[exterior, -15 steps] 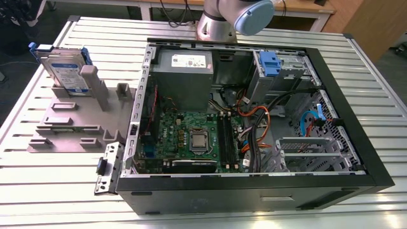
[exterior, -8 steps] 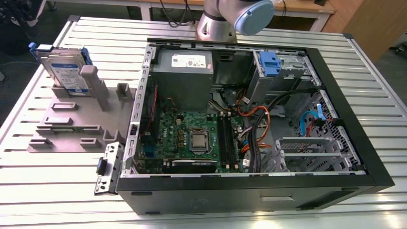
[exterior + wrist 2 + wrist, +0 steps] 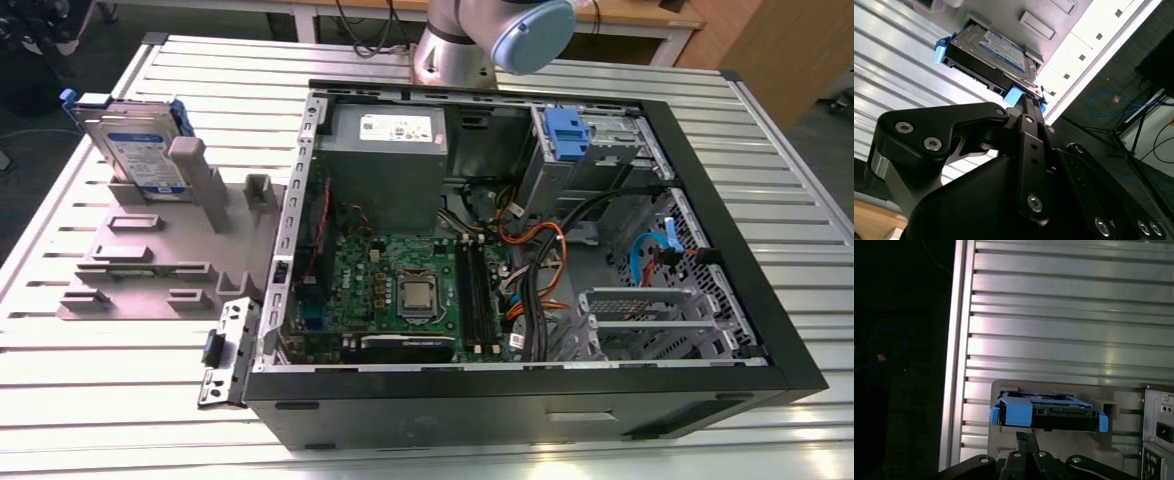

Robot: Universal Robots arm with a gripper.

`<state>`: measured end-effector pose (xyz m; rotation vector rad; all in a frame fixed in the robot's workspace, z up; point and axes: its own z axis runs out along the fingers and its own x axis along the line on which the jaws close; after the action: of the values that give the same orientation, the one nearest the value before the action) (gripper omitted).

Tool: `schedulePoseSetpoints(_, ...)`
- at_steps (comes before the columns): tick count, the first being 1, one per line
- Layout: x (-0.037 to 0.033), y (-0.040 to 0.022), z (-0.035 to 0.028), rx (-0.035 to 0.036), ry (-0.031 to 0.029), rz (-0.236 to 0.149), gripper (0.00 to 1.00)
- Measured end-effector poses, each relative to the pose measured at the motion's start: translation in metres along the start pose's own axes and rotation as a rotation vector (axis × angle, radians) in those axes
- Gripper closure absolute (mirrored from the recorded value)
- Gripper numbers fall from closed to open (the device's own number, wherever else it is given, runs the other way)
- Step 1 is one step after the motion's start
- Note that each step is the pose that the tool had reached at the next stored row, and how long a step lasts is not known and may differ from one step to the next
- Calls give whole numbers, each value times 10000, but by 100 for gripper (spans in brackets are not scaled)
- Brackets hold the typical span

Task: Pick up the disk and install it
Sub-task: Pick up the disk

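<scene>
The disk (image 3: 140,150) stands upright in its grey stand (image 3: 134,272), ten o'clock from the open case (image 3: 507,400); the gripper (image 3: 1024,436), fingers together and empty, hangs near it; pick-up and install both undone.

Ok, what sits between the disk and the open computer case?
In the exterior view, a tall grey post and a shorter post, both part of the fixture holding the disk.

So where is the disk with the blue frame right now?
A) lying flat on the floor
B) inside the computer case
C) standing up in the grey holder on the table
C: the disk stands on its edge in the grey holder on the table, outside the open computer case.
</scene>
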<state>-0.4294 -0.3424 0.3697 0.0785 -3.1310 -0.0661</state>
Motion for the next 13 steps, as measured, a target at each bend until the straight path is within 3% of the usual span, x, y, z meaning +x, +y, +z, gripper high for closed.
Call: schedulePoseSetpoints(13,0,0,0,7,39,-913,89)
